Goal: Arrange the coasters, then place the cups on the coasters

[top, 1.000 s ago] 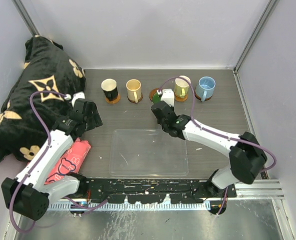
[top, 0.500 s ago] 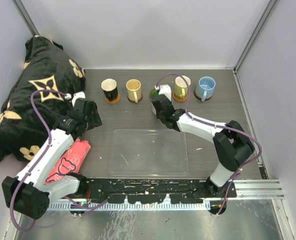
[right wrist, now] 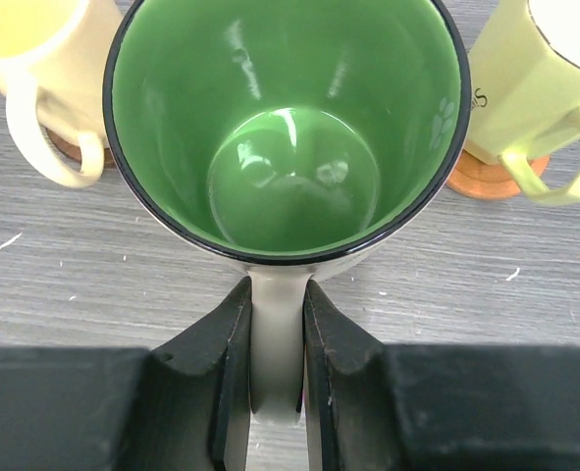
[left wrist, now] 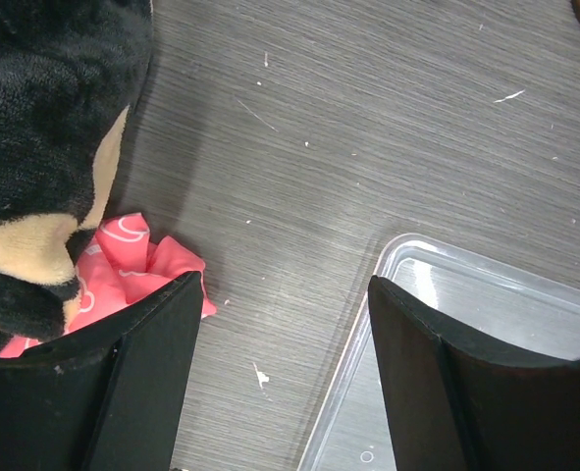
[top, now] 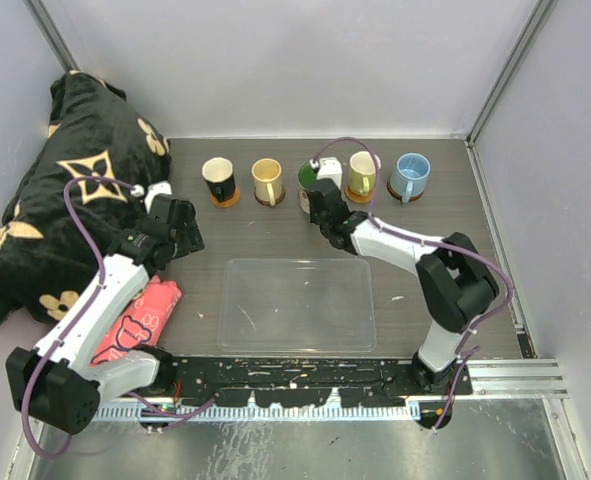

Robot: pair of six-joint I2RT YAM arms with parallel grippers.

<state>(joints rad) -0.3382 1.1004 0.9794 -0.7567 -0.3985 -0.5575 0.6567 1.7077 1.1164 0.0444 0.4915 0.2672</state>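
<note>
My right gripper (right wrist: 278, 339) is shut on the pale handle of the green-inside cup (right wrist: 290, 128). It holds the cup upright in the back row (top: 310, 177), between the cream cup (top: 266, 180) and the yellow cup (top: 362, 172). Any coaster beneath the green cup is hidden. The black cup (top: 218, 178), the cream cup, the yellow cup and the light blue cup (top: 411, 174) each stand on a brown coaster (top: 226, 200). In the right wrist view a coaster (right wrist: 481, 177) shows under the yellow cup (right wrist: 535, 78). My left gripper (left wrist: 285, 294) hangs open over bare table.
A clear plastic tray (top: 295, 300) lies in the middle near the arms, its corner under my left gripper (left wrist: 486, 294). A black plush blanket (top: 65, 190) and a pink cloth (top: 140, 315) fill the left side. Walls close in the back and both sides.
My right arm has carried the green-inside cup away from me into the gap in the back row, covering the coaster there. The left arm has not moved.
</note>
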